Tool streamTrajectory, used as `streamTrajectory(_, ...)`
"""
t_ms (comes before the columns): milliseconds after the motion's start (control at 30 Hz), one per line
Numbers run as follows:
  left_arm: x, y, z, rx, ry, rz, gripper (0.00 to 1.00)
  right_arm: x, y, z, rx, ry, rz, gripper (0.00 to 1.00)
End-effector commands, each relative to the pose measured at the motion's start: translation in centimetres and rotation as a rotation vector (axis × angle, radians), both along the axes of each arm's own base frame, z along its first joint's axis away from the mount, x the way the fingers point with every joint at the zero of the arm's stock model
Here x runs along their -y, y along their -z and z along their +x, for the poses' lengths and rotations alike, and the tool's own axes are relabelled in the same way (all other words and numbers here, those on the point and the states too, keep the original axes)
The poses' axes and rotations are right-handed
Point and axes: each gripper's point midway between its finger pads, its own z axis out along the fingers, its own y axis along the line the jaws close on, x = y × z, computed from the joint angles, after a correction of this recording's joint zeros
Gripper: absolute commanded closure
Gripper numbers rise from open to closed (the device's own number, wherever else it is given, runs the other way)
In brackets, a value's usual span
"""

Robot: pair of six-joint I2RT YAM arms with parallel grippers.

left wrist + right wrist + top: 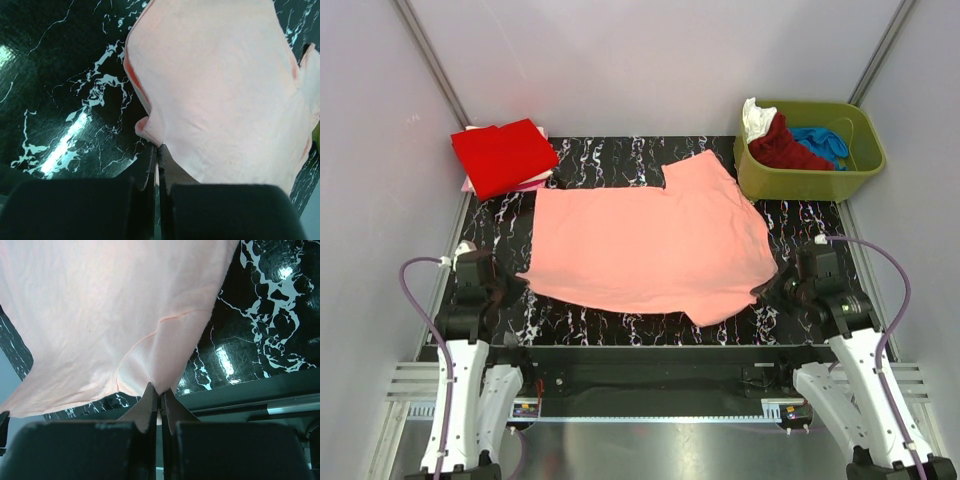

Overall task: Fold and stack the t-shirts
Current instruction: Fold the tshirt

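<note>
A salmon-pink t-shirt (650,240) lies spread across the black marbled table (610,165). My left gripper (516,283) is shut on its near left corner; in the left wrist view (158,148) the cloth (220,85) runs into the closed jaws. My right gripper (775,285) is shut on its near right edge; in the right wrist view (160,391) the cloth (110,305) is pinched between the jaws and hangs lifted off the table. A folded bright red t-shirt (503,155) lies on a pale pink one at the back left.
An olive-green tub (810,150) at the back right holds white, dark red and blue shirts. Grey walls close the sides and back. The table's near edge and a metal rail (640,400) run between the arm bases.
</note>
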Motion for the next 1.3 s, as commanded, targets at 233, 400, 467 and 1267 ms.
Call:
streamTrajectory(233,0.5,-0.2,3.8,-0.068,0.139,0.037,1.00,0.4,-3.1,7.1,0.040,0.002,-0.107,1.00)
streamTrajectory(400,-0.3,1.0,6.4,-0.135,0.151,0.070,1.00,0.3,-3.0,10.5,0.050,0.005,-0.139,1.00)
streamTrajectory(467,-0.7,1.1,7.3,-0.147,0.143,0.086,1.00,0.3,-2.8,11.9,0.050,0.005,-0.149,1.00)
streamTrajectory(1267,-2.8,7.2,13.7,-0.357,0.162,0.134,1.00,2.1,2.8,20.4,-0.076,0.040,-0.179,1.00)
